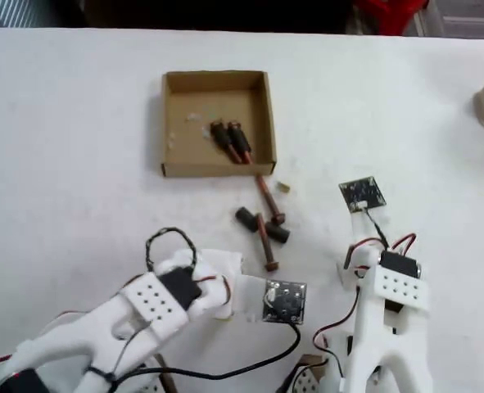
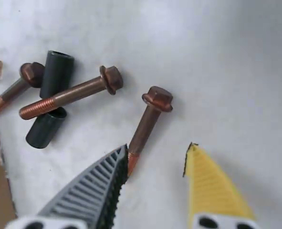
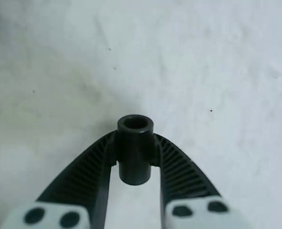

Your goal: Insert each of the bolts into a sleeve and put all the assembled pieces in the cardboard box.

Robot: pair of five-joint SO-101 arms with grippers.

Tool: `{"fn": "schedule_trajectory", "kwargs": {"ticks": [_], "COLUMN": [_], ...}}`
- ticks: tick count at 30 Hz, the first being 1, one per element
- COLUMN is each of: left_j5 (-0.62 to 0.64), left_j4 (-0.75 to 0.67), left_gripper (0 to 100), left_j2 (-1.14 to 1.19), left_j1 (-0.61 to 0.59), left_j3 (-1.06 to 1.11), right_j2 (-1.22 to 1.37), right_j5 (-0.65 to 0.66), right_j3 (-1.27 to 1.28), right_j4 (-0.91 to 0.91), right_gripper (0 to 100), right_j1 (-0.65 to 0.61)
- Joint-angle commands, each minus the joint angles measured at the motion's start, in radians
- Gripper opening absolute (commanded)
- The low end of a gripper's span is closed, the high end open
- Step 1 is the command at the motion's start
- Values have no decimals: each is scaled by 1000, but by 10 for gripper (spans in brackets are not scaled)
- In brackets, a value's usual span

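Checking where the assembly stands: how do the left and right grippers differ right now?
The left gripper is open and empty, its grey finger tip at a bolt's threaded end; the right gripper is shut on a black sleeve. The left gripper pairs that grey finger with a yellow finger; the right gripper's fingers are both dark. Both are ribbed inside and hang over the white table.

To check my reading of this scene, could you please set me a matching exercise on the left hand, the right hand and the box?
Things:
1. left hand
2. right hand
3. box

States:
A. holds two assembled pieces
B. shut on a sleeve
C. open, beside a bolt

Pairs: 1-C, 2-B, 3-A.
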Motion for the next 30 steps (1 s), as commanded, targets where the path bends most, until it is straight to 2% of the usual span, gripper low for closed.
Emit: {"fn": "schedule_trajectory", "kwargs": {"ticks": [1, 10, 17, 22, 30], "left_j5": [-23, -20, -18, 18, 20], "left_j4": [-51, -58, -58, -60, -60], "left_gripper": [215, 215, 213, 139, 135], "left_j2": [142, 346, 358, 364, 366], "left_j1": [-10, -4, 62, 125, 122], "left_j3": [-92, -232, -236, -241, -238], "right_j2": [-21, -24, -24, -24, -24], "right_j5": [2, 6, 5, 3, 3], "right_j3": [-6, -6, -6, -6, -6], "right_j4": [-15, -15, -15, -15, -15], "right_gripper": [17, 17, 17, 17, 17], "right_j1": [8, 8, 8, 7, 7]}}
